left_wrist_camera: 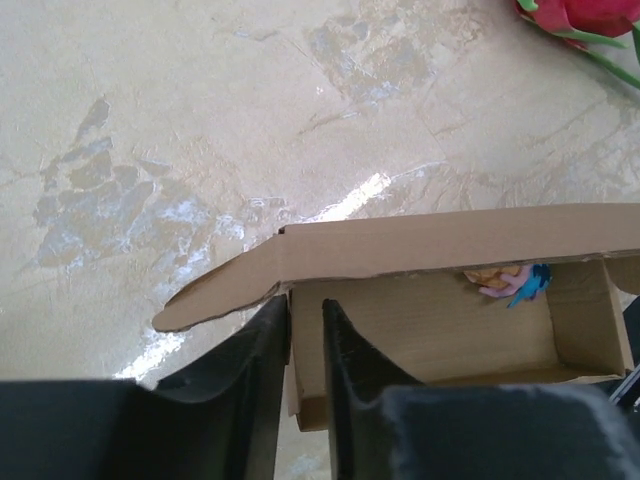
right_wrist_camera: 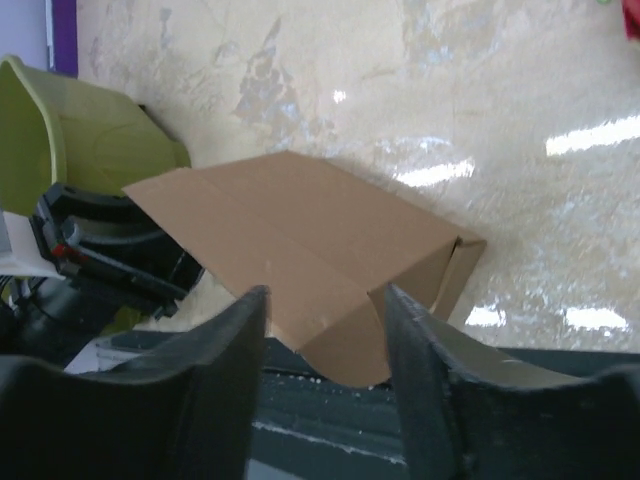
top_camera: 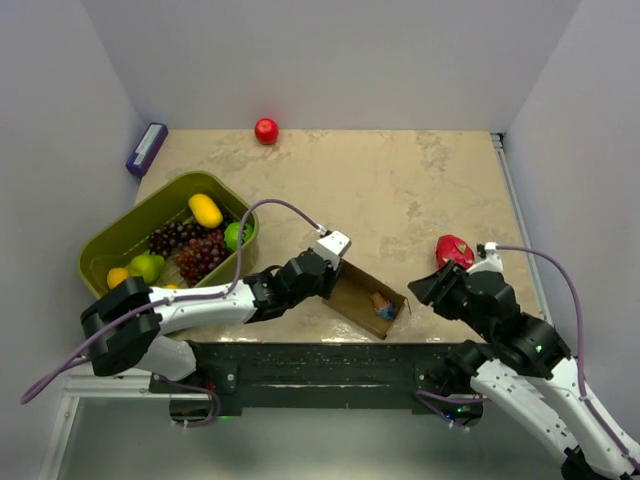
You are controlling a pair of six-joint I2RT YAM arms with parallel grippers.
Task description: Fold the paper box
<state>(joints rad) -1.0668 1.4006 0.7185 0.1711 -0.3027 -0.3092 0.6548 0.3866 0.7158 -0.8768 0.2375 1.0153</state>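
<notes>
Beige bench (top_camera: 400, 190) has box (top_camera: 365, 295) at front edge, betw. arms. L end effector (left_wrist_camera: 305, 306) closing on its end wall. L wrist cam shows pink-blue item (left_wrist_camera: 505, 282) inside; R wrist cam only the outside. R end effector (right_wrist_camera: 325, 292) apart, box corner just ahead.

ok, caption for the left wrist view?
Left gripper closes on an end wall of the open box; small colourful item inside.

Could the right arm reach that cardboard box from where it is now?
Probably yes. The right gripper is open just off one end of the paper box, with nothing between them. The left gripper is closing on the wall at the opposite end, out of its way.
</notes>
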